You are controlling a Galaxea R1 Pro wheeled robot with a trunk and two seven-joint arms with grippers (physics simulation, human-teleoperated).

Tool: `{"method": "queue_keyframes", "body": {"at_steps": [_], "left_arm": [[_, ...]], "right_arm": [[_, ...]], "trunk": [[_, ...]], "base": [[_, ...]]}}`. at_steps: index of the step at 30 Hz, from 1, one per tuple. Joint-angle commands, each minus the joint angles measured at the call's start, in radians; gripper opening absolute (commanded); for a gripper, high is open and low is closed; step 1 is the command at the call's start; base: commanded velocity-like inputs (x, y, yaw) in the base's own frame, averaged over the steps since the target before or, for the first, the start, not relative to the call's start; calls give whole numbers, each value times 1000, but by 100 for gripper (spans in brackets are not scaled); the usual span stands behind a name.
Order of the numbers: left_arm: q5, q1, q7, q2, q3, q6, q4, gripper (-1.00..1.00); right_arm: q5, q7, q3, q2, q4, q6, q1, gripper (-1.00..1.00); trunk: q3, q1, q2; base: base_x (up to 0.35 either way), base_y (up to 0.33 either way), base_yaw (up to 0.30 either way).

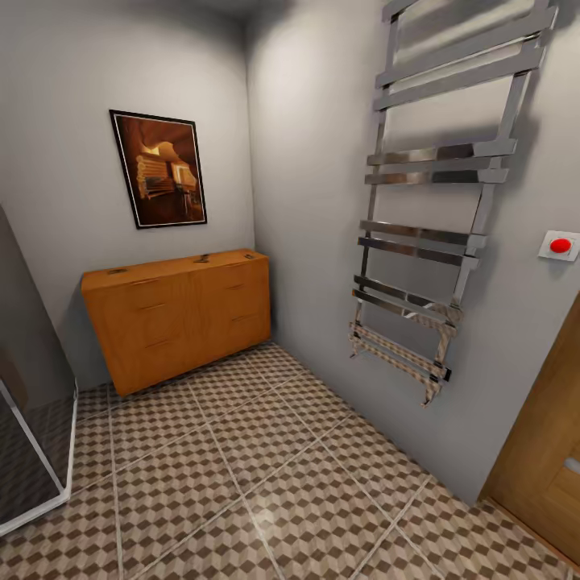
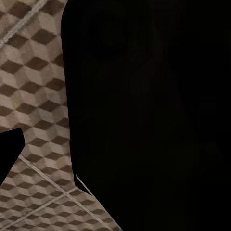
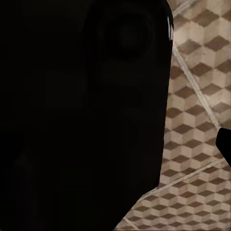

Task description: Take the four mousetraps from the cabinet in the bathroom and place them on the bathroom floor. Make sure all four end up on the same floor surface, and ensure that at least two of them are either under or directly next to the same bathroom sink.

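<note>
The orange-brown cabinet (image 1: 181,318) stands against the back wall in the corner, several tiles ahead of me. On its top lie small flat dark-wired pieces that look like mousetraps, one near the left end (image 1: 118,271) and one right of the middle (image 1: 201,258); they are too small to make out in detail. The bathroom floor (image 1: 266,475) with its cube pattern stretches from me to the cabinet. In both wrist views a dark mass blocks most of the picture, with cube-pattern floor (image 2: 33,96) (image 3: 197,110) beside it. The bathroom sink is out of view.
A chrome towel ladder (image 1: 435,242) hangs on the right wall, with a red button (image 1: 560,245) beyond it. A brown wooden door (image 1: 544,475) is at the lower right. A glass shower enclosure (image 1: 28,435) stands at the left. A framed picture (image 1: 159,167) hangs above the cabinet.
</note>
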Motion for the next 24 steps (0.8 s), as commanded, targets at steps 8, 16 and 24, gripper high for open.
{"method": "queue_keyframes", "body": {"at_steps": [8,16,24], "left_arm": [[-1,11,-3,10,2,-2,2,100],[-2,12,-3,12,2,-2,2,100],[-2,12,-3,12,2,-3,2,100]], "right_arm": [[1,-1,2,0,-16,5,-35,100],[0,-1,3,0,-26,-4,-42,100],[0,-2,2,0,-28,-49,-43,100]], "trunk": [[-1,0,-1],[-1,0,-1],[-1,0,-1]], "base": [[0,0,0],[0,0,0],[0,0,0]]}}
